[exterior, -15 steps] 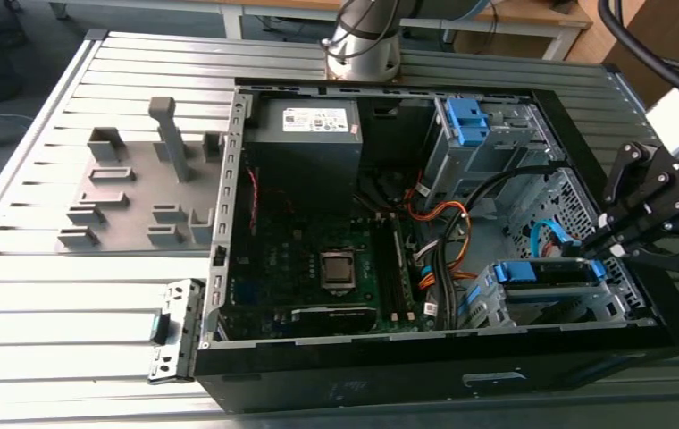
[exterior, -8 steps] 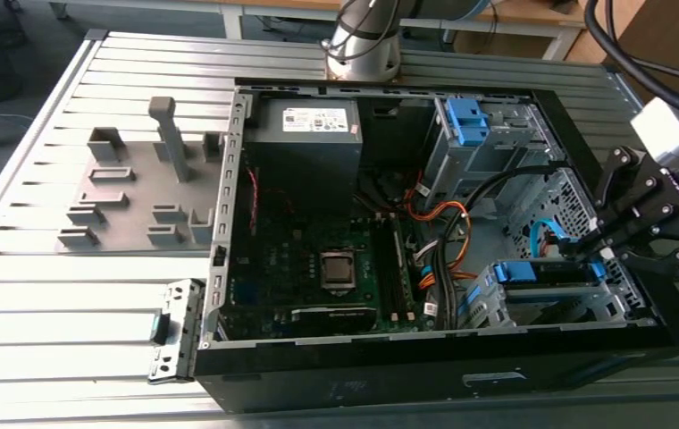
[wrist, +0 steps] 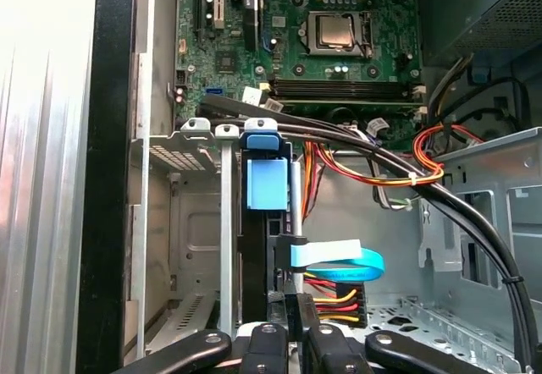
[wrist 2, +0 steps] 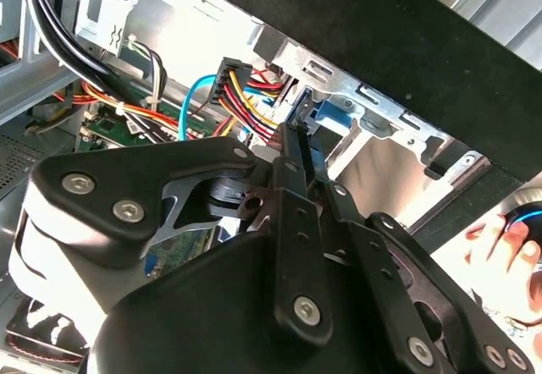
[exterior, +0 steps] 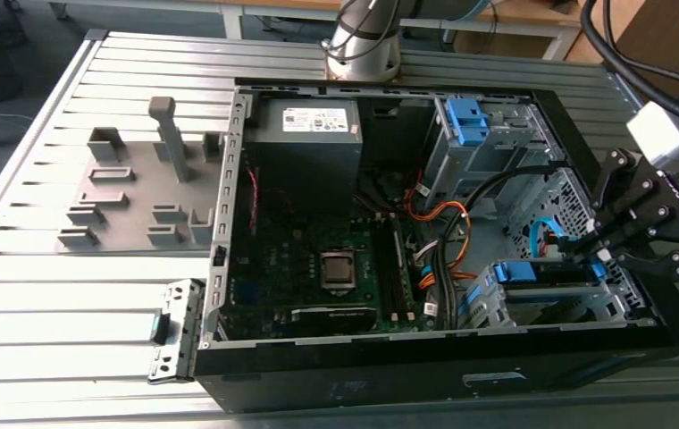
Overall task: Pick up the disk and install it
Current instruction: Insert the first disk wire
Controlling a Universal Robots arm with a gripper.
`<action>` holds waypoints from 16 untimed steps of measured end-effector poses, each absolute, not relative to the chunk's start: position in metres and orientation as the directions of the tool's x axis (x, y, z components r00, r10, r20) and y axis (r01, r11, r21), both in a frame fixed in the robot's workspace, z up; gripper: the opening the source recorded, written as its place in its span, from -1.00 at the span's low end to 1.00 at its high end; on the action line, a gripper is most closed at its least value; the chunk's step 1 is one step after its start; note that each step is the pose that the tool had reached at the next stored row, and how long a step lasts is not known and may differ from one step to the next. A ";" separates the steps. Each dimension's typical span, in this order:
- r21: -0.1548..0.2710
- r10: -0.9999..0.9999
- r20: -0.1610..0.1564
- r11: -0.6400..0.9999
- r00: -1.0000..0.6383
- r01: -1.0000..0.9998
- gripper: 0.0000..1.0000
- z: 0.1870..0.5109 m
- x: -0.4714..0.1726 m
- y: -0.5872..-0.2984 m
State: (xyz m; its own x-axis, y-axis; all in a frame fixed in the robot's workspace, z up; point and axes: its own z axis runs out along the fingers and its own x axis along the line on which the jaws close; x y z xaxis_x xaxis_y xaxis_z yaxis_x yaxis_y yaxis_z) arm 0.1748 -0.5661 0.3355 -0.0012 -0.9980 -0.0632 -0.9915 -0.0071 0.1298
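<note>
Jamming the disk [wrist: 265, 184]: it stands edge-on in the slot right at the fingertips, and a skewed push could wedge its blue plastic caddy.
Gripper [wrist: 292, 302]: black metal fingers pressed together; whether they pinch the caddy I cannot tell.
Cage [wrist: 182, 222]: thin punched sheet steel beside the gripper, with hard edges.
Cables [wrist: 398, 171]: glossy, springy, just beyond; could snag.
</note>
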 end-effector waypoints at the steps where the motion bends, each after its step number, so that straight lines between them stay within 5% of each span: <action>1: 0.130 -0.998 -0.063 -0.007 -0.001 -0.992 -0.67 0.335 0.175 -0.566; 16: 0.126 -0.998 -0.064 -0.008 0.000 -0.992 -0.67 0.338 0.174 -0.567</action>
